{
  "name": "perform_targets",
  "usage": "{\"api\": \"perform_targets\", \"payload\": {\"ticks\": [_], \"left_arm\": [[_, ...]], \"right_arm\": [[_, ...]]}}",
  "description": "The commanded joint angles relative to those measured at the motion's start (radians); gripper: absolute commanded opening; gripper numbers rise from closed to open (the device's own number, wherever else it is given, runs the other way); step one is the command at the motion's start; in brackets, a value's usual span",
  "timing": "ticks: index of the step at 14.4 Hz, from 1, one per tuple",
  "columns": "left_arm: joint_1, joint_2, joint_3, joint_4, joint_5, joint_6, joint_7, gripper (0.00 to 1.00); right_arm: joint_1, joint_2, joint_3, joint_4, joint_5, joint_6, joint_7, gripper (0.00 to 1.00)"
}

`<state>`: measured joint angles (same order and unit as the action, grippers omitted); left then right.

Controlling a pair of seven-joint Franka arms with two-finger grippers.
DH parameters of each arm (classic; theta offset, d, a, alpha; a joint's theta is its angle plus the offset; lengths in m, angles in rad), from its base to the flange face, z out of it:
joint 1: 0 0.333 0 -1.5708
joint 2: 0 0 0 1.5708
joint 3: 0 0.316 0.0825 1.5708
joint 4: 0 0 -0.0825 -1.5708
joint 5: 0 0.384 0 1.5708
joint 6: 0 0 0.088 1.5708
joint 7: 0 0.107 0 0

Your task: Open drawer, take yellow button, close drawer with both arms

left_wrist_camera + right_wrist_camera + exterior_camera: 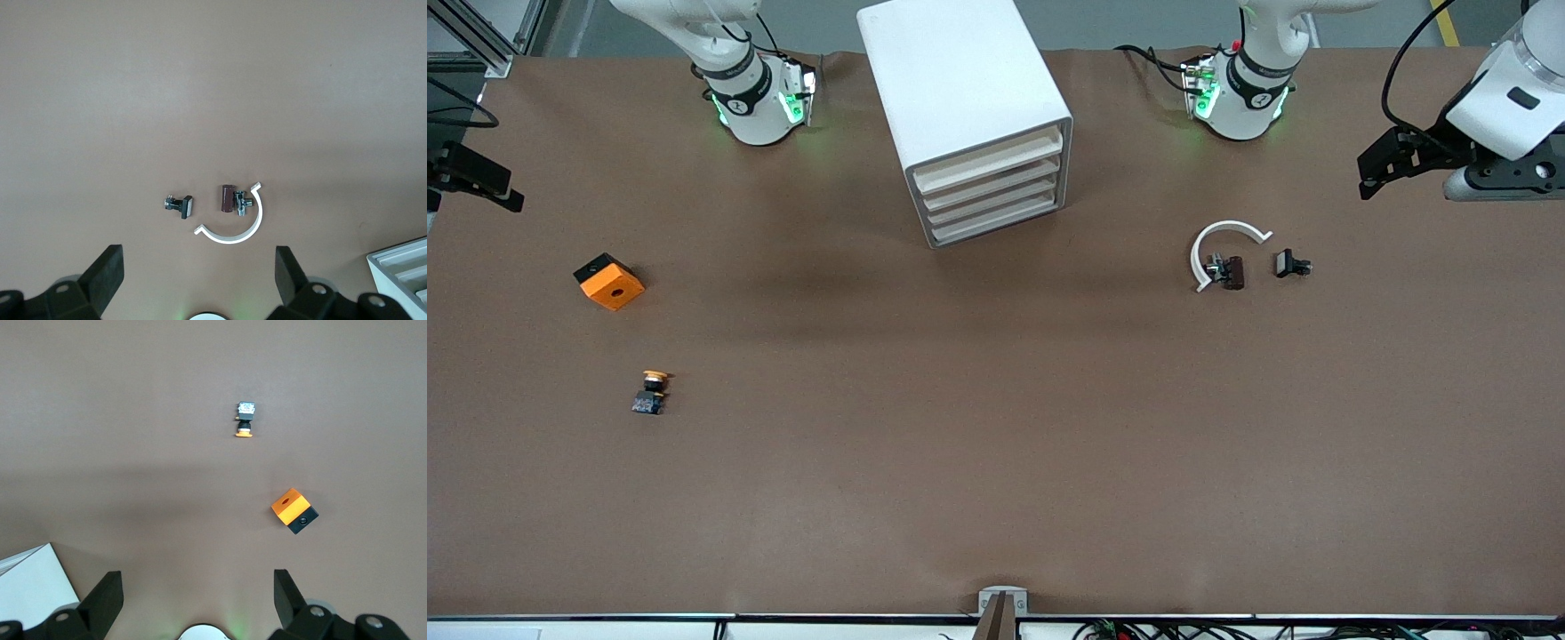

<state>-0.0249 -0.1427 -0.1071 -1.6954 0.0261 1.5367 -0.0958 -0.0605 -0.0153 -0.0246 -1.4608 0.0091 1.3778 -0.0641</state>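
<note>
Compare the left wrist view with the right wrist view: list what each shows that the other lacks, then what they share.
Only the left wrist view shows the white curved clip, the brown part inside it and the black clip piece. Only the right wrist view shows the button and the orange block. Both show a corner of the cabinet, brown table, and an open gripper: left gripper, right gripper.

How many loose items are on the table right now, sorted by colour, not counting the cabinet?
Orange: 2, the button and the orange block
White: 1, the curved white piece
Dark: 2, the brown part lying beside the curved piece, and the black clip
Total: 5
</note>
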Motion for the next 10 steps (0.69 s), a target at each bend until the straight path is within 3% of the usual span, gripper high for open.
{"api": "perform_targets", "payload": {"ticks": [1, 10], "left_arm": [[0.01, 0.006, -0.006, 0.013, -0.014, 0.005, 0.013, 1.0], [0.011, 0.093, -0.003, 0.109, -0.002, 0.022, 0.019, 1.0]], "right_arm": [[0.017, -0.084, 0.0, -0.081, 0.015, 0.027, 0.007, 1.0], [0.033, -0.149, -0.025, -0.127, 0.015, 0.027, 0.033, 1.0]]}}
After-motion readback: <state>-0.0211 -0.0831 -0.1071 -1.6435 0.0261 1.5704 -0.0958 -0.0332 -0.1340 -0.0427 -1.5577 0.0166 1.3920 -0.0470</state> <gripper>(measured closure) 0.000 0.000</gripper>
